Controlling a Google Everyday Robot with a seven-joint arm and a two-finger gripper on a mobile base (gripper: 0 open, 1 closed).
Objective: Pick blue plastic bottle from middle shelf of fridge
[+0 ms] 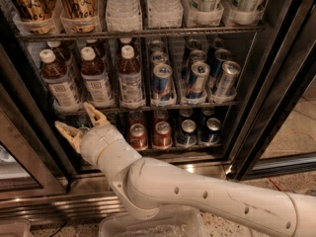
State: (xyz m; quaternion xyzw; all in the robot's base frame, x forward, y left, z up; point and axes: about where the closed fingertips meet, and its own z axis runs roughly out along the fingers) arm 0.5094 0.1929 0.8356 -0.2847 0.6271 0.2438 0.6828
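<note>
Three white-capped clear plastic bottles [95,78] front the dark wire middle shelf [170,104], rear rows half hidden; cream two-finger gripper [74,116] hovers just below, fingers spread.

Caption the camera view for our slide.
Open gripper poised below the left plastic bottles, at the middle shelf front edge.

gold-labelled top bottles [29,1] cut by the upper edge, cream two-finger gripper [81,123], fingers [95,114] spread just under the dark wire middle shelf [173,104], hiding what stands behind it
</note>
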